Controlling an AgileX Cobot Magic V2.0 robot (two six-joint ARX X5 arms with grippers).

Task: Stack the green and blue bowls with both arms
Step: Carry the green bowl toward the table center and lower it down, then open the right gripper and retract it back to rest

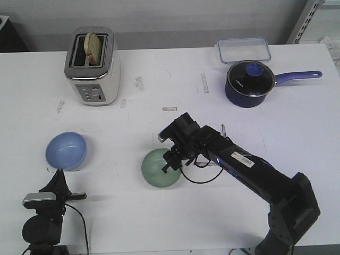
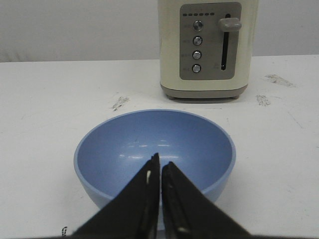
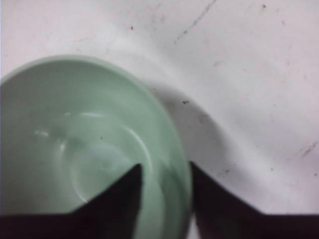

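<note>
Where the right claw (image 3: 164, 174) straddles it, the green bowl (image 3: 65, 149) rim blurs.

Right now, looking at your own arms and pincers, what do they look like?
Both are black. The right arm is made of chunky, boxy jointed segments, with a small white label on its forearm and a thin black cable looping beside the right gripper. The left arm has a silver-grey block and a trailing black cable. The left gripper has flat, tapering black fingers.

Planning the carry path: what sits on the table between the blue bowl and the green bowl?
Nothing: in the front view, only bare white table separates the light blue round bowl from the pale green round bowl.
</note>
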